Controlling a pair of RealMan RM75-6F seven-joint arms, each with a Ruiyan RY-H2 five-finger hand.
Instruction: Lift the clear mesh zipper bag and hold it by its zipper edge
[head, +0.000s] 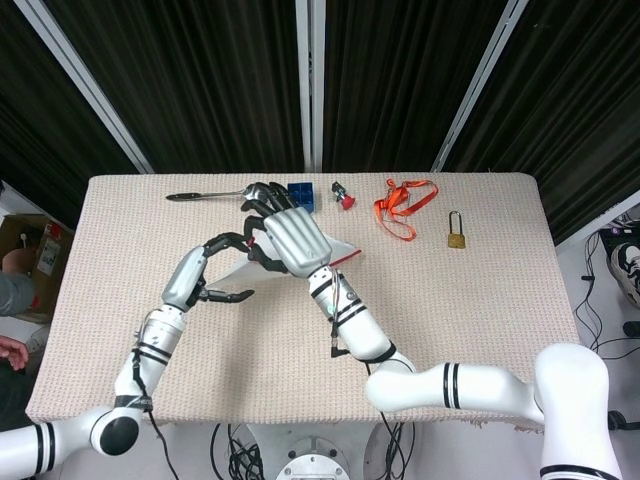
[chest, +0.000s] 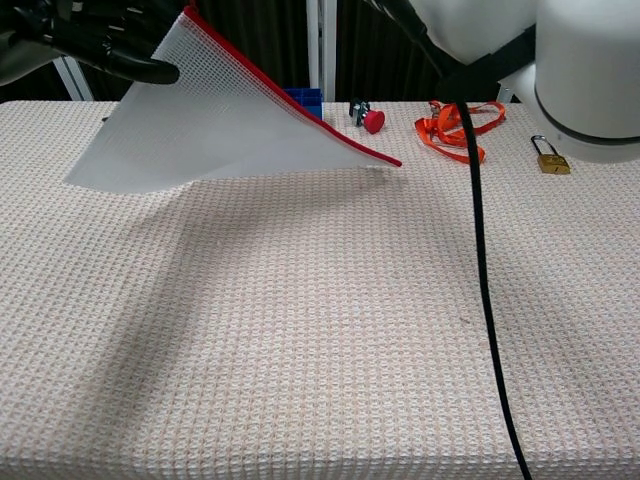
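The clear mesh zipper bag (chest: 230, 120) hangs in the air over the table's back left, and its red zipper edge (chest: 290, 95) slopes down to the right. In the head view my right hand (head: 285, 238) grips the bag (head: 335, 247) at its upper end, which lies above the chest view's frame. My left hand (head: 215, 270) is raised beside the bag's left part with fingers and thumb spread. In the chest view the left hand (chest: 85, 40) shows as dark fingers against the bag's upper left edge. Whether they touch the mesh is unclear.
Along the table's far edge lie a metal spoon (head: 200, 194), a blue box (head: 302, 192), a small red-capped part (head: 345, 198), an orange lanyard (head: 403, 205) and a brass padlock (head: 456, 235). A black cable (chest: 480, 250) hangs from my right arm across the chest view.
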